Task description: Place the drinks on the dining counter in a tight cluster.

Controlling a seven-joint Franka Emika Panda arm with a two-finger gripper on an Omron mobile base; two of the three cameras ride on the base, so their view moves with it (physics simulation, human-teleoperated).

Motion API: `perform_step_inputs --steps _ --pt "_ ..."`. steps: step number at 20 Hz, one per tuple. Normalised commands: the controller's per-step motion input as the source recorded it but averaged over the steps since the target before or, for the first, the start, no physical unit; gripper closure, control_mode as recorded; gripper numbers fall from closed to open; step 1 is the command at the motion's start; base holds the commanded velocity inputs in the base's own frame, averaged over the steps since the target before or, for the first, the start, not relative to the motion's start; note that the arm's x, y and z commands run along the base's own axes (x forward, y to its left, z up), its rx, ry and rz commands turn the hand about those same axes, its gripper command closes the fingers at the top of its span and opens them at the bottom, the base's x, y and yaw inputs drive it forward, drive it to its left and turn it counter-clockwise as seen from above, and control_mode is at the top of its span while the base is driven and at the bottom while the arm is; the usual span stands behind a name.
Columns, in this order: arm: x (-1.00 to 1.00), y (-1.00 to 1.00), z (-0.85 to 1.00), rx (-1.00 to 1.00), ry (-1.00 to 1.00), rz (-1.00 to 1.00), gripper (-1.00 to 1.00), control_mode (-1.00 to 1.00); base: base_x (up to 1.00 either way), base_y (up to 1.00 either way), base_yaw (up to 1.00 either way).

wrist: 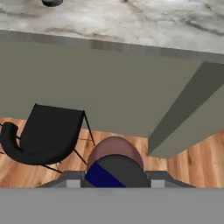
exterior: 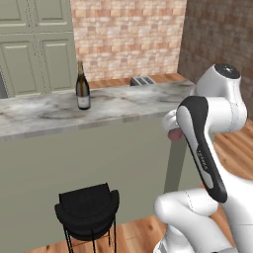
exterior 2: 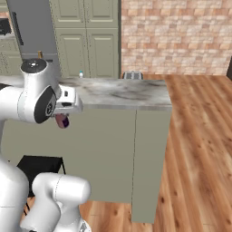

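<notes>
Carrying maroon bottle (wrist: 114, 151) to tabletop (exterior: 123, 106).
Pincer (wrist: 114, 179) clamped on it; lift clear of edge, set touching wine bottle (exterior: 82, 89).

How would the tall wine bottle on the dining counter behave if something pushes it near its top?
The wine bottle is tall and narrow on a small base, so it would probably tip. On the smooth marble dining counter, a low push might slide it instead.

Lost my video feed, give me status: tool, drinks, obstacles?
Tool shut on maroon bottle, below the dining counter edge. Wine bottle upright on counter. Black stool beneath.
</notes>
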Motion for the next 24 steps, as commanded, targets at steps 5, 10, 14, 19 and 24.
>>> perform_step_inputs --steps 5,10,14,19,24 --pt "-0.09 0.03 0.72 0.01 -0.21 0.0 1.0 -1.0 0.0 0.0 0.0" --pt "-0.03 0.01 0.47 0.01 0.0 0.02 1.0 -1.0 0.0 0.0 0.0" --pt "0.12 0.27 0.23 0.0 0.0 0.0 1.0 -1.0 0.0 0.0 0.0" --pt "0.48 0.57 -0.04 0.01 0.0 0.0 1.0 -1.0 0.0 0.0 0.0" --pt "0.54 0.63 -0.41 0.0 0.0 -0.01 1.0 -1.0 0.0 0.0 0.0"
